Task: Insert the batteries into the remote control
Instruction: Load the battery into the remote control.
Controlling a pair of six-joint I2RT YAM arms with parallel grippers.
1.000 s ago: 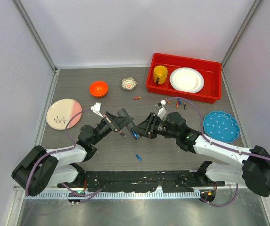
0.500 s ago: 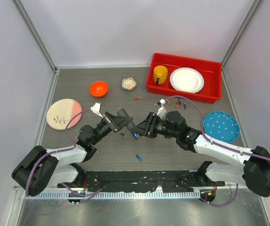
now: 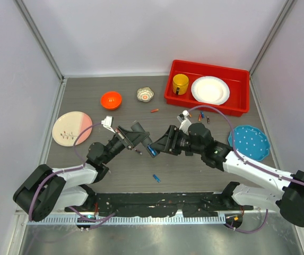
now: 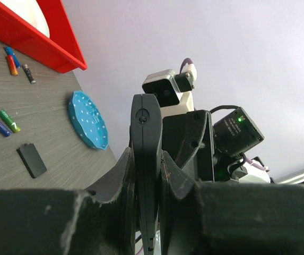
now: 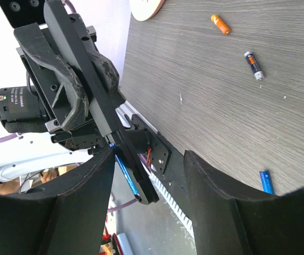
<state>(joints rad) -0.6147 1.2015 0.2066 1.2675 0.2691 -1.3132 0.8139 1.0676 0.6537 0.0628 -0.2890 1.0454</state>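
Left wrist view has the left gripper (image 4: 147, 167) clamped narrow on the remote control (image 4: 145, 127), which it holds edge-on, clear of the table (image 4: 45, 111). Facing it in the right wrist view, the right gripper (image 5: 149, 159) has its jaws well apart with nothing pinched between them. A blue battery (image 5: 124, 176) lies along the lower end of the remote, just beside one finger. Whether it sits fully in the recess I cannot tell.

The step in hand looks like seating this battery. To do it well, the left arm should keep the remote steady and firmly gripped. The right should back off straight, so that its finger does not drag the battery out. If the battery stands proud, a light push with one fingertip should settle it.

For the next one, a second blue battery (image 3: 156, 178) lies on the table near the arm bases. More batteries (image 4: 11, 57) lie beside the red tray (image 4: 51, 53). A small black lid (image 4: 32, 160) lies near the blue plate (image 4: 90, 127).
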